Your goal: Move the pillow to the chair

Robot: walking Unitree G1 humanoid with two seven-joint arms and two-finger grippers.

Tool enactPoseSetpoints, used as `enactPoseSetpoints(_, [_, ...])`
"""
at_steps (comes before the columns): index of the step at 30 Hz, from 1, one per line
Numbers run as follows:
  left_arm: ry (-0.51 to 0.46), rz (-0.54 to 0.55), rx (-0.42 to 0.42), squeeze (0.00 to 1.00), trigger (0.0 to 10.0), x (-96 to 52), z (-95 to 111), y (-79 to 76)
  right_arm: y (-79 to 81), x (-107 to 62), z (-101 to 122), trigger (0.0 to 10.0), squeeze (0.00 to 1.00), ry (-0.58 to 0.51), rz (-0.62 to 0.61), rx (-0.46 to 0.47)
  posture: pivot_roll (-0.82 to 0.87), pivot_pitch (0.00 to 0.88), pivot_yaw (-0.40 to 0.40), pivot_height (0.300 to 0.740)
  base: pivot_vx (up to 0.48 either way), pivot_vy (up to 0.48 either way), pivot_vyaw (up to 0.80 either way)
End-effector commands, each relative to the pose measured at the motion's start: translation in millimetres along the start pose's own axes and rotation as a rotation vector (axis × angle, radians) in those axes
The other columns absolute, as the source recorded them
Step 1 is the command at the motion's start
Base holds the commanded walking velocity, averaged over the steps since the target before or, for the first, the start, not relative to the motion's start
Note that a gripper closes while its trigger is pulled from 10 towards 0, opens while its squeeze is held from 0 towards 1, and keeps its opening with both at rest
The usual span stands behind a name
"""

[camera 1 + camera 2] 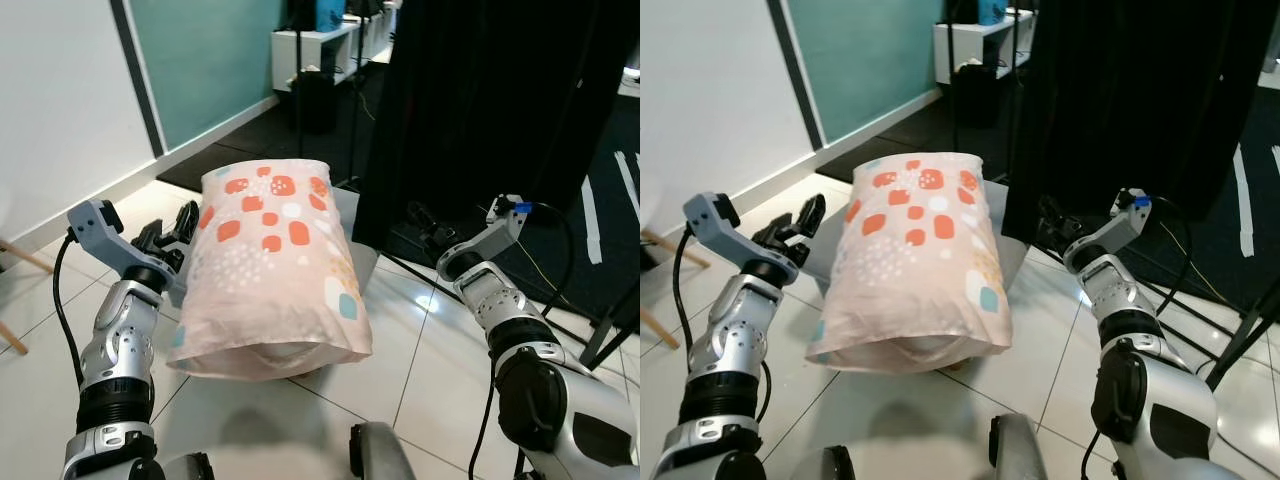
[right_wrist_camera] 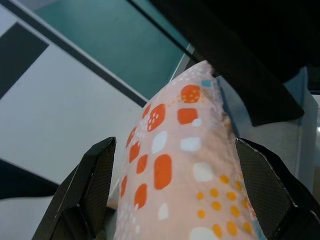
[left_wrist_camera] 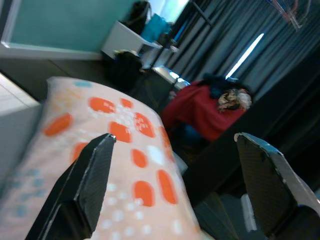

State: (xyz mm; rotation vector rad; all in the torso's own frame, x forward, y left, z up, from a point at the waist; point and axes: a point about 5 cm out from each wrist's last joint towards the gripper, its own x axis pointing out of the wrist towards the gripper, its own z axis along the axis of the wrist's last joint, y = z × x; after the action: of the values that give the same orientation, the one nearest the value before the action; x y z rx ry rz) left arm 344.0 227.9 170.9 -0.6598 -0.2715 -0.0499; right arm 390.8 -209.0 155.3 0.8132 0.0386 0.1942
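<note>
The pillow (image 1: 272, 270) rests on the grey chair (image 1: 352, 245); my left gripper (image 1: 172, 232) and right gripper (image 1: 428, 226) flank it, jaws spread, released.

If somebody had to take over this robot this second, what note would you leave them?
Left gripper: open, beside the pillow's left edge, holding nothing.
Right gripper: open, off the pillow's right side, near the black curtain, holding nothing.
Pillow: the pink one with orange spots lies on the grey chair, overhanging its front.
Done: pillow seems delivered and released.
Left: probably just draw both arms back and check it sits steady.
</note>
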Motion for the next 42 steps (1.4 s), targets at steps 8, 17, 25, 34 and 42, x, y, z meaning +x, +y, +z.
enactPoseSetpoints(8, [-0.078,0.107,-0.154,0.0,10.0,-3.2,12,15.7,10.7,5.3,-33,10.0,0.0,0.109,0.009,0.011,-0.18,0.057,-0.028,0.481,0.0,0.0,0.0])
enactPoseSetpoints(17, [0.01,0.258,-0.06,0.0,10.0,-23.9,0,44.4,7.1,4.0,-47,10.0,0.2,0.177,-0.069,-0.082,-0.16,0.127,-0.024,0.461,0.0,0.0,0.0])
enactPoseSetpoints(25, [0.064,0.341,0.036,1.0,10.0,-46.1,7,56.4,9.6,5.5,-48,10.0,1.0,0.21,-0.067,-0.125,-0.11,0.3,-0.038,0.461,0.0,0.0,0.0])
enactPoseSetpoints(34, [0.029,0.298,-0.075,1.0,10.0,-26.8,17,37.2,36.6,15.9,-57,10.0,1.0,0.256,0.063,-0.056,-0.09,0.448,-0.029,0.461,0.0,0.0,0.0])
enactPoseSetpoints(42, [-0.016,0.134,-0.304,0.0,10.0,14.0,26,1.0,45.7,20.3,-57,10.0,0.0,0.255,0.069,-0.004,-0.09,0.56,-0.01,0.461,0.0,0.0,0.0])
